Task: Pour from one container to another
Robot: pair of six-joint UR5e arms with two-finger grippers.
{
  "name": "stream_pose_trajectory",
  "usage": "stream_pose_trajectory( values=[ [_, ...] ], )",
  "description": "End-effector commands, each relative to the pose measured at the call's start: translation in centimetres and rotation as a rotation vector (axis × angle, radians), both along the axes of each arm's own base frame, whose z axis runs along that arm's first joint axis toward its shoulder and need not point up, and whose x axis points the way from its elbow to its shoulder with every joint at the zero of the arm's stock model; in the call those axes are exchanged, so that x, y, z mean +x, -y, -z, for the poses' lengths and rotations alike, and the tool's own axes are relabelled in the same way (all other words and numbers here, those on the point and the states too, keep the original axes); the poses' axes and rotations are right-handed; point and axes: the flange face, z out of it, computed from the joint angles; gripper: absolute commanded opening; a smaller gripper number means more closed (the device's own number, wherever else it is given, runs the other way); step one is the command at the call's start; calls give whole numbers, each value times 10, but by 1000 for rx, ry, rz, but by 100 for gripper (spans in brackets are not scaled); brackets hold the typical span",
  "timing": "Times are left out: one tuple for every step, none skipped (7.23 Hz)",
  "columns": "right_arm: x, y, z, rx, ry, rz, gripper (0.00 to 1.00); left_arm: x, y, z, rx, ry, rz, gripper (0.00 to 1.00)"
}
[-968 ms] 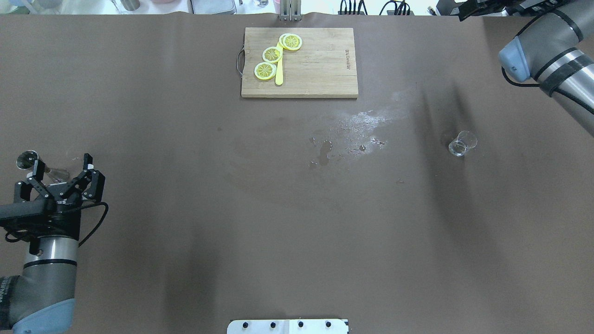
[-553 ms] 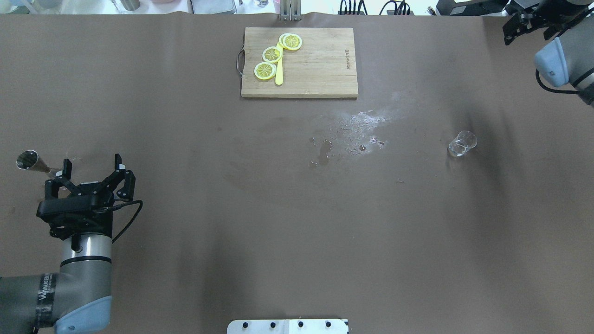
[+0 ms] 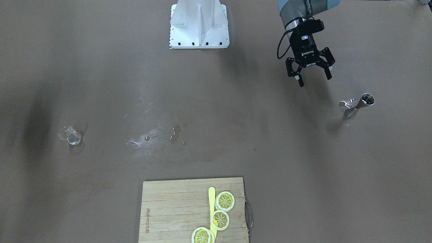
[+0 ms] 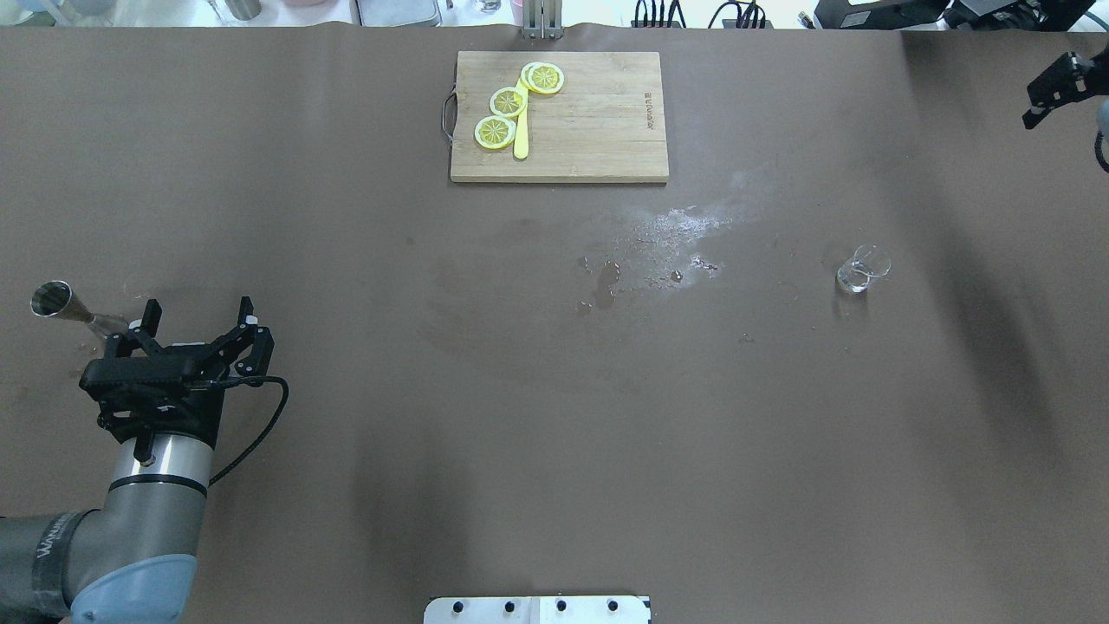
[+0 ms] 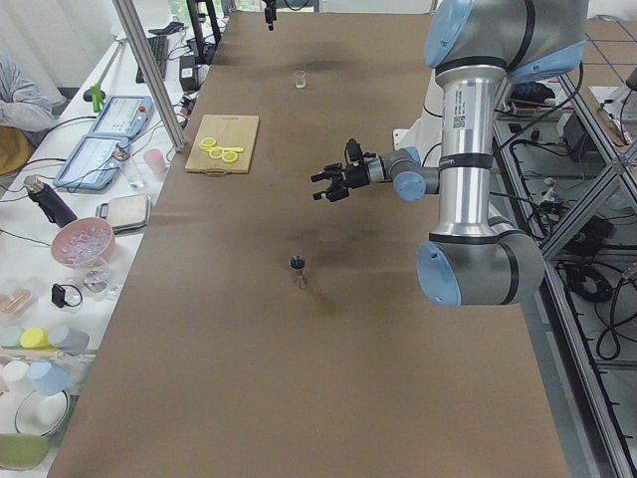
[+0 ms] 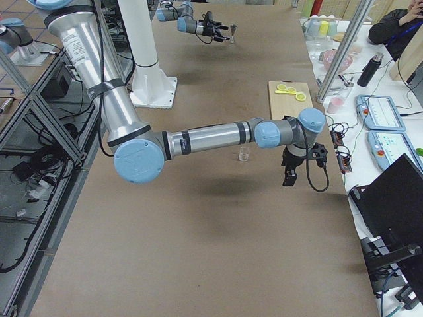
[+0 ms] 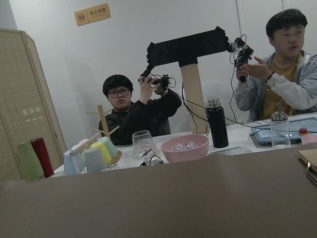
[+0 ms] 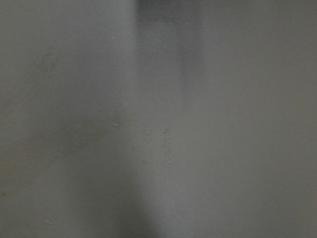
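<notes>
Two fingers (image 3: 299, 80) of the left gripper (image 3: 314, 79) stand spread wide, holding nothing; the body above them reads ROBOTIQ. The metal jigger (image 3: 358, 107) stands upright near them, not touching. The small glass (image 3: 70, 135) sits well apart, beyond a wet patch (image 3: 158, 136). The right gripper (image 4: 1053, 87) shows only partly at the overhead view's edge, but its fingers are apart. The stamp on the cutting board (image 3: 175, 209) is too small to read
</notes>
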Motion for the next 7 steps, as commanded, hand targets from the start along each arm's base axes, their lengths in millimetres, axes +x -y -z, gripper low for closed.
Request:
stream_pose_trajectory(
  values=[
    [56,-62,-44,-7,31,-23,100,-9,9,25,-19,-51,-191,98],
    [75,-86,-60,20,29,0,100,-19,35,41,-66,-163,-240,98],
    [77,-104,-84,-16,16,2,100,-26,56,58,-97,-275,-310,98],
    [77,-100,-79,-11,13,2,100,-38,90,62,-156,-321,-365,98],
    [76,-98,-83,-30,8,-7,100,-64,129,52,-239,-334,-436,98],
    [90,-95,-85,-38,-6,-32,100,-100,168,33,-337,-313,-488,98],
    [116,-102,-88,-69,12,-81,100,-143,199,5,-428,-223,-573,98]
  ],
)
